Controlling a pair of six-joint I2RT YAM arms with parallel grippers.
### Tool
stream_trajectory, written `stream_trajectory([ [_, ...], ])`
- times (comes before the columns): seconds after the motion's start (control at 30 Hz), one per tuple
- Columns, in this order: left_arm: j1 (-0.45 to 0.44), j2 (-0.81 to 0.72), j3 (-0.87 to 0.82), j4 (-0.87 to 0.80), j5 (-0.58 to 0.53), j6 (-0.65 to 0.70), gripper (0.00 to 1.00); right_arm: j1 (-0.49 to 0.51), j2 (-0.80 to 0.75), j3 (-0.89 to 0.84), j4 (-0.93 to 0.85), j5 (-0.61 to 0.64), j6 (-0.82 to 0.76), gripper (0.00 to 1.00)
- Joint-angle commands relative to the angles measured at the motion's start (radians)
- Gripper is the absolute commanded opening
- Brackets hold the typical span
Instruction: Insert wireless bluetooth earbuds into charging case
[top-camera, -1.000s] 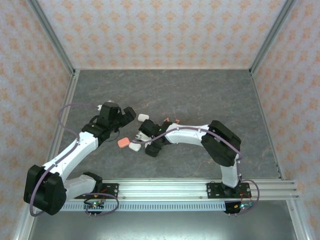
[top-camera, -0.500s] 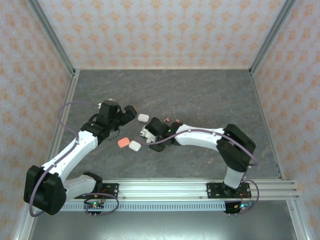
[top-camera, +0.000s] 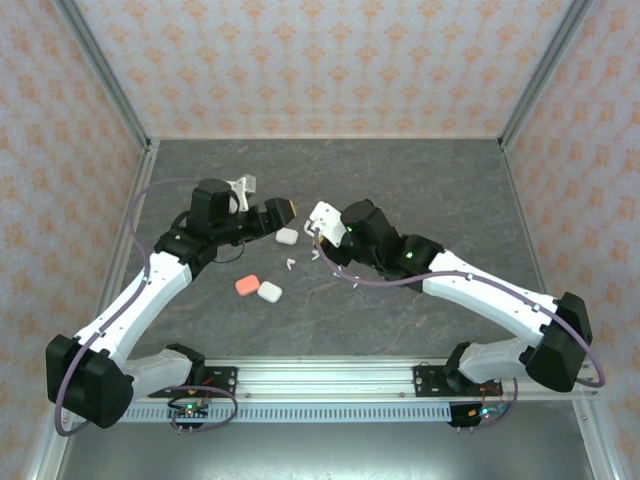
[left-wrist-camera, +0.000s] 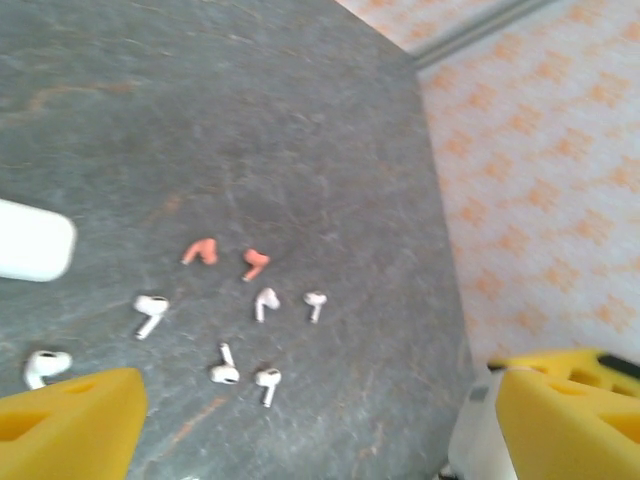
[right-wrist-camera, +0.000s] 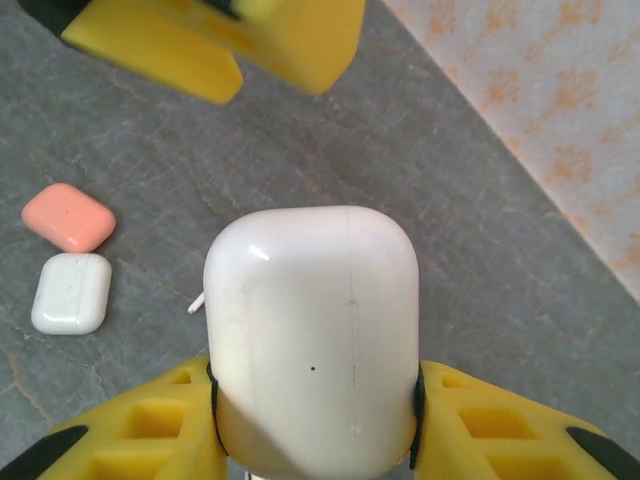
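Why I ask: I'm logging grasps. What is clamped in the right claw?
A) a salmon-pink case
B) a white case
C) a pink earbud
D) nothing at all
B: in the right wrist view the right claw has its yellow fingers pressed against both sides of a white case, while the pink case lies on the table.

Grey marbled counter (top-camera: 430, 190): salmon-pink pebble-shaped plastic case (top-camera: 246, 286) just left of white pebble-shaped plastic case (top-camera: 269, 292); tiny white and pink stemmed plastic earbuds (left-wrist-camera: 265, 302) scattered.
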Motion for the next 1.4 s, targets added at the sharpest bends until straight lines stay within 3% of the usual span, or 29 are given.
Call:
stream_trajectory([
  [0.0,-0.015,-0.039,0.003,0.085,0.138,0.018,0.91,-0.003,-0.019,0.022,0.031,0.038,-0.055,0.41],
  [0.37,-0.089,-0.017,0.006,0.133,0.207,0.052,0.86,-0.003,-0.011,0.064,0.034,0.002,-0.049,0.41],
  [0.8,-0.129,0.026,0.018,0.167,0.257,0.092,0.57,-0.003,-0.006,0.075,0.025,-0.033,-0.035,0.41],
  [1.37,-0.141,0.018,0.016,0.189,0.257,0.103,0.37,-0.004,0.025,0.105,-0.031,-0.088,-0.027,0.41],
])
